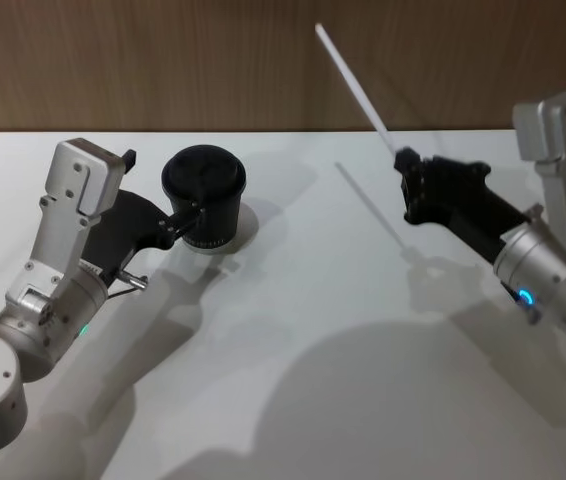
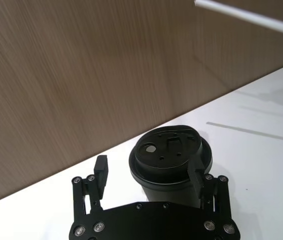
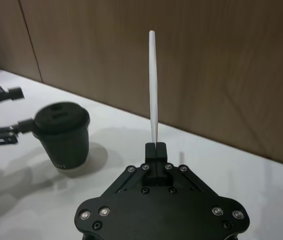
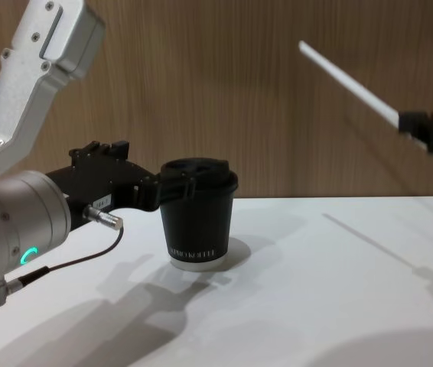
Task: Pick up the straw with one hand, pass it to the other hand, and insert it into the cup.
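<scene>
White table, left claw flanking lidded cup, right claw pinching straw

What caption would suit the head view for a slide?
The right gripper holds the straw aloft by one end; the open left gripper sits against the lidded cup.
</scene>
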You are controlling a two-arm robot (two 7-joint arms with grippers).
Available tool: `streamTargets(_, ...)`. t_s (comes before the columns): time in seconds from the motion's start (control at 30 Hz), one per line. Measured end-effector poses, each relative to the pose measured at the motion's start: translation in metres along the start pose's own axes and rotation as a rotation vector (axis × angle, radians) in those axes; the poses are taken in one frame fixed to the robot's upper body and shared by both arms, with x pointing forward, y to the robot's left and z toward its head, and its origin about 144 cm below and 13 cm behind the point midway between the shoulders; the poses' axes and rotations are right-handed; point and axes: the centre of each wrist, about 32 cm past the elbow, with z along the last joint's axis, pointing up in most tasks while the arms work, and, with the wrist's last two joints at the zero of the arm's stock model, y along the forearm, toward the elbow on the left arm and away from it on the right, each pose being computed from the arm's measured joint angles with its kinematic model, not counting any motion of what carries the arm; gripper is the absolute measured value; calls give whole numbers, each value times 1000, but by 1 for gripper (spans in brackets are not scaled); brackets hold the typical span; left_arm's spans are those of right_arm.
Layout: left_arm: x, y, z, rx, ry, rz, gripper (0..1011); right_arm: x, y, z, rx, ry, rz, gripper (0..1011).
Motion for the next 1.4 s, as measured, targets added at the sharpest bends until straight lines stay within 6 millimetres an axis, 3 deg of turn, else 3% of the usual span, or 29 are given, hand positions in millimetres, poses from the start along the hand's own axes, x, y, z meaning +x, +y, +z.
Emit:
streamTargets(0.77, 0, 0, 0, 0, 0, 0, 1003, 14, 35, 38, 263, 59, 300, 3)
streamTargets(1.4, 0, 0, 0, 0, 0, 0, 1003, 40, 80, 52, 260, 64, 528, 3)
